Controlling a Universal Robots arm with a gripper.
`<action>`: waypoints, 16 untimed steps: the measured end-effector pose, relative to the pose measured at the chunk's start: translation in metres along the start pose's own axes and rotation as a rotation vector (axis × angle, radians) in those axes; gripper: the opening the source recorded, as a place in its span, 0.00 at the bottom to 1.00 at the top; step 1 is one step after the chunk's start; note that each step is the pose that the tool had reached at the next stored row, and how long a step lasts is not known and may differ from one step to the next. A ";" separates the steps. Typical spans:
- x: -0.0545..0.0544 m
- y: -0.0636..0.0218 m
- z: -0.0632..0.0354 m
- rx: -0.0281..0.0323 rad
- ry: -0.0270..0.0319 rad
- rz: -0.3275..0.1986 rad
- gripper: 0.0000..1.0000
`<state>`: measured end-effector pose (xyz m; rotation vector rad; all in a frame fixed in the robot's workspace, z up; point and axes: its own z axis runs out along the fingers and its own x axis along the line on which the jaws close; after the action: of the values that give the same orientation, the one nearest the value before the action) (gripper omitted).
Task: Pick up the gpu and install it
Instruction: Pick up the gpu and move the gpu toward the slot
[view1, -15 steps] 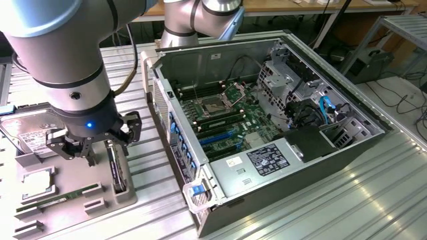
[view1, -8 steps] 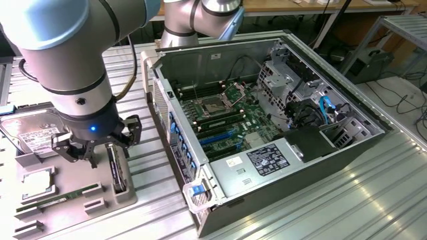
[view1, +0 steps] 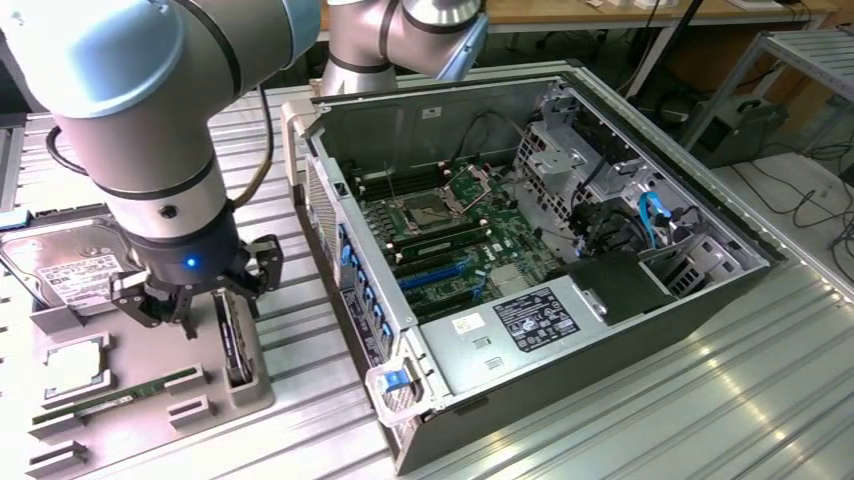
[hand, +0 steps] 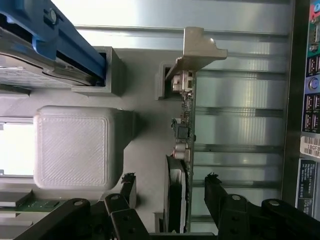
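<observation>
The gpu (view1: 236, 342) stands on its edge in a slot of the grey holder (view1: 158, 428), at the exterior view's left. In the wrist view the gpu (hand: 181, 165) shows edge-on, its green board on one face, the black fan shroud on the other, and its silver bracket (hand: 200, 46) at the far end. My gripper (view1: 200, 297) hangs straight over the card and is open. In the wrist view my gripper (hand: 171, 184) straddles the card, with a black fingertip (hand: 128, 186) on either side and a gap between each and the card.
The open PC case (view1: 694, 300) lies at the exterior view's right, motherboard (view1: 447, 235) exposed. The holder also carries a silver hard drive (view1: 64, 265), a green RAM stick (view1: 120, 396) and a grey printed block (hand: 72, 147). Ribbed metal tabletop (view1: 667, 420) surrounds everything.
</observation>
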<state>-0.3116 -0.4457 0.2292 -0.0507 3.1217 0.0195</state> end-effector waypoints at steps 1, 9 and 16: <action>0.000 -0.0001 0.0016 0.0000 0.0000 0.000 0.66; 0.000 -0.0008 0.0090 0.0005 -0.0010 0.008 0.66; 0.000 -0.0008 0.0070 0.0006 -0.0014 0.026 0.65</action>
<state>-0.3117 -0.4464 0.2222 -0.0107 3.1208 0.0189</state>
